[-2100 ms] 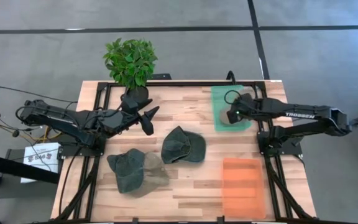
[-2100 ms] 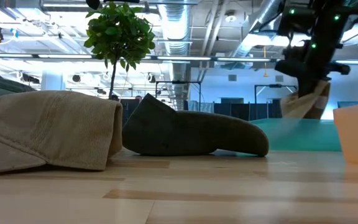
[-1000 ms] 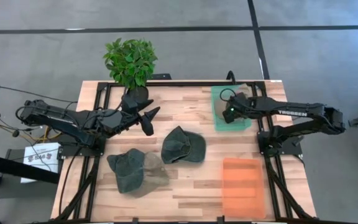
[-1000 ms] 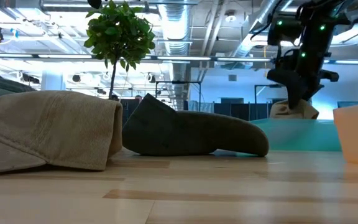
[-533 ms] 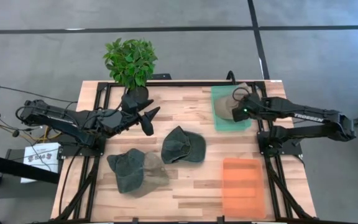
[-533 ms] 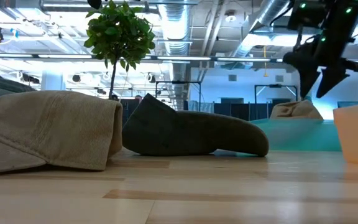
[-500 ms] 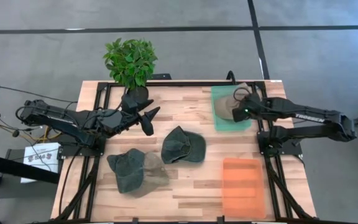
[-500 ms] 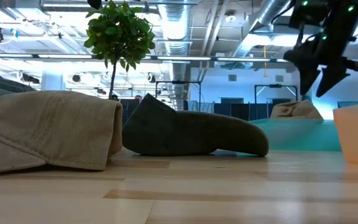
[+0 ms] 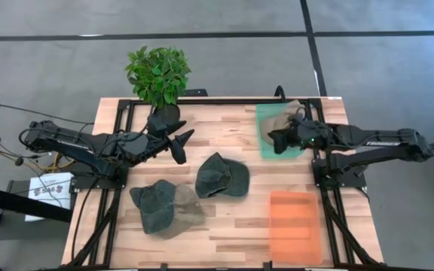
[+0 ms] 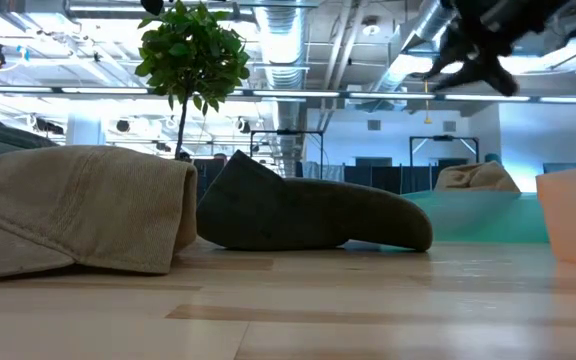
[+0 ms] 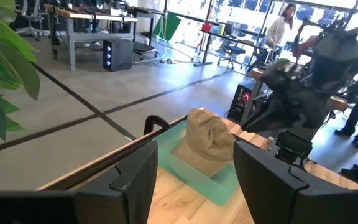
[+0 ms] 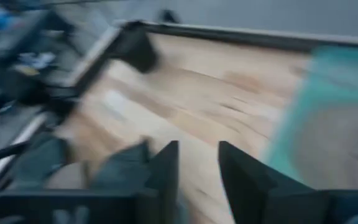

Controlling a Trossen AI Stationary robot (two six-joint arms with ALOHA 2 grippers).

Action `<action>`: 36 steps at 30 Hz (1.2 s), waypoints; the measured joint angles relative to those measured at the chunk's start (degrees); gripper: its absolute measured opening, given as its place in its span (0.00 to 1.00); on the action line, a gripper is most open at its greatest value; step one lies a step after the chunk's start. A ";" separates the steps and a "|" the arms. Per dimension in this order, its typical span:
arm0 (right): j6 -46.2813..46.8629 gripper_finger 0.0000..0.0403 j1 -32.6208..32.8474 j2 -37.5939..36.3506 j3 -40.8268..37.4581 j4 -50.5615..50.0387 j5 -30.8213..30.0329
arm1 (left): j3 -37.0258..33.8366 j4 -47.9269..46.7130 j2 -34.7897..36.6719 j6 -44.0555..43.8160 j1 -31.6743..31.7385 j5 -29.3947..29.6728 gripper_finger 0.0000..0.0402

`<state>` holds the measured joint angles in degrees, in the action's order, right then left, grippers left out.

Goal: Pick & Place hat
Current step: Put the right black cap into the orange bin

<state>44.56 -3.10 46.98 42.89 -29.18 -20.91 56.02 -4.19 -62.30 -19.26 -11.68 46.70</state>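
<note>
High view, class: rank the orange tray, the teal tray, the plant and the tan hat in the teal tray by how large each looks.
1. Plant and orange tray: too alike to separate.
2. Teal tray, partly covered by the right gripper.
3. Tan hat, smallest, though partly hidden.

left arm (image 9: 81, 147): matte black, jointed tubular links, thin black cables trailing off its base | right arm (image 9: 368, 140): matte black, white lettering along its forearm link | fingers (image 11: 132, 180): dark, flat, blocky plastic
</note>
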 joint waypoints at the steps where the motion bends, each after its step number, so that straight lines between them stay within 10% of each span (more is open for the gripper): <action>1: -1.75 0.19 1.14 0.91 0.00 3.09 0.00 | -0.01 0.04 0.00 0.00 0.00 -0.56 0.51; 8: -14.25 0.01 7.99 10.26 0.00 19.05 1.56 | -0.02 -1.37 0.00 0.00 0.00 -1.05 0.45; 17: -16.52 0.07 11.41 21.24 0.00 27.36 1.61 | -0.02 -8.56 -0.49 -0.01 -0.08 -10.24 0.03; 28: -21.16 0.01 13.89 24.70 0.00 25.13 12.74 | -0.02 -10.47 -9.14 -4.62 -3.14 -22.66 0.00; 36: -22.58 0.00 21.13 27.72 9.47 13.28 1.26 | -0.40 -13.73 -12.86 -5.09 -7.46 -26.42 0.00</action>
<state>21.97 18.03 74.70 52.36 -15.90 -19.66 55.62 -17.92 -75.17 -24.35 -19.14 20.28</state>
